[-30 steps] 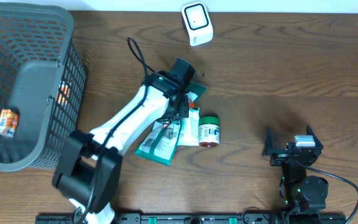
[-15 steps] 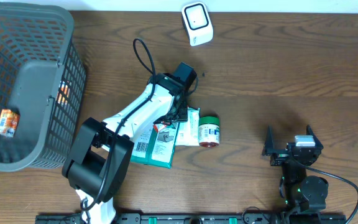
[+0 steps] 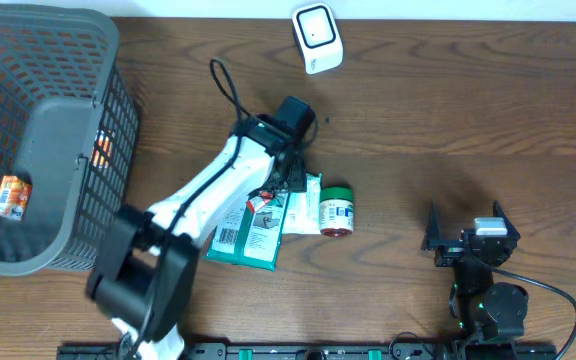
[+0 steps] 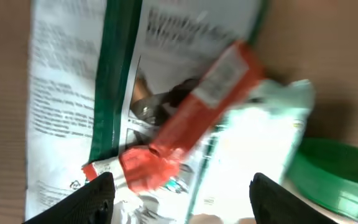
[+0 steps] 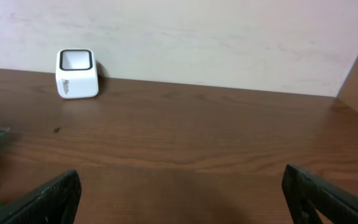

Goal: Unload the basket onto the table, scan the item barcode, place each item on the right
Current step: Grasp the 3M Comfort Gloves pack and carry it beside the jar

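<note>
Brown wooden table [image 3: 468, 100] carried a grey mesh basket [image 3: 38, 130] far left of the green-lidded jar [image 3: 336, 210]. Green-and-white pouches [image 3: 253, 235] lay just left of the jar, partly hidden by the left arm. A white scanner [image 3: 316, 38] stood well beyond the jar. A red packet [image 4: 191, 118] lay on the pouches beneath the left gripper [image 4: 182, 199], whose jaws were spread and clasped nothing. The right gripper [image 5: 179, 199], right of the jar, gaped wide and empty.

Two green-and-white pouches [image 3: 253, 228] lie flat and overlapped mid-worktop [image 3: 448, 110]. Small red sachet [image 4: 191, 118] lies diagonally on top. Green-lidded jar [image 3: 336, 210] on its side, just right of them. White cube scanner [image 3: 316, 37] well apart, far edge.
</note>
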Available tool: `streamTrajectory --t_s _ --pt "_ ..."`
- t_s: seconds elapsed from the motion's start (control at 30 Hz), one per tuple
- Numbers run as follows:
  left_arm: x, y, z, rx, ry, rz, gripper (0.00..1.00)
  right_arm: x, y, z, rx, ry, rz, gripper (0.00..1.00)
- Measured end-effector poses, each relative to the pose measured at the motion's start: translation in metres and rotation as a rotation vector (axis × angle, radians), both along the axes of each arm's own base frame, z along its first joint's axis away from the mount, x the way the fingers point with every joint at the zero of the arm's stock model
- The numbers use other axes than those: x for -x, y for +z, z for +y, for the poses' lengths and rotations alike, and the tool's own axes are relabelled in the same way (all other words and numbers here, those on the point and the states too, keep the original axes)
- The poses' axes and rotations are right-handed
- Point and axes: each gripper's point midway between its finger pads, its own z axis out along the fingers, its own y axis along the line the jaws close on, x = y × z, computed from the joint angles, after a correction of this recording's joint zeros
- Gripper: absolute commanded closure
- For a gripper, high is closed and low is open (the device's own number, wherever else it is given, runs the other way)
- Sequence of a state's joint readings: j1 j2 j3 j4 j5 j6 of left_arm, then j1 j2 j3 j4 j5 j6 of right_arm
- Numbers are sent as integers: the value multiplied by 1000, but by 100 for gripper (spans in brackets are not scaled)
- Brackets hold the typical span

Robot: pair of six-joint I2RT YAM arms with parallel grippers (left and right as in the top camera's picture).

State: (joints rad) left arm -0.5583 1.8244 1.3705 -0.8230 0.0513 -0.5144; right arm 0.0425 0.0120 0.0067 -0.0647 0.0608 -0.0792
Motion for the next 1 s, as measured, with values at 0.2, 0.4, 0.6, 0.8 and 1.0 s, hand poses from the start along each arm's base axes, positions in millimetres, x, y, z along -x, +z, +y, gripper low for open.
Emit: streamTrajectory --t_s 0.2,0.4,0.6,0.8,1.0 --pt "-12 69 -5 96 -12 -182 78 0 0 0 0 0 0 1" --pt "-16 67 -2 67 -12 -195 92 0 0 0 0 0 0 1" --pt "-16 12 0 -1 -12 -104 92 0 0 0 0 0 0 1" --pt "-9 -40 5 -74 -15 15 92 0 0 0 0 0 0 1" --pt "-6 -46 7 -86 -16 34 90 0 0 0 0 0 0 1"
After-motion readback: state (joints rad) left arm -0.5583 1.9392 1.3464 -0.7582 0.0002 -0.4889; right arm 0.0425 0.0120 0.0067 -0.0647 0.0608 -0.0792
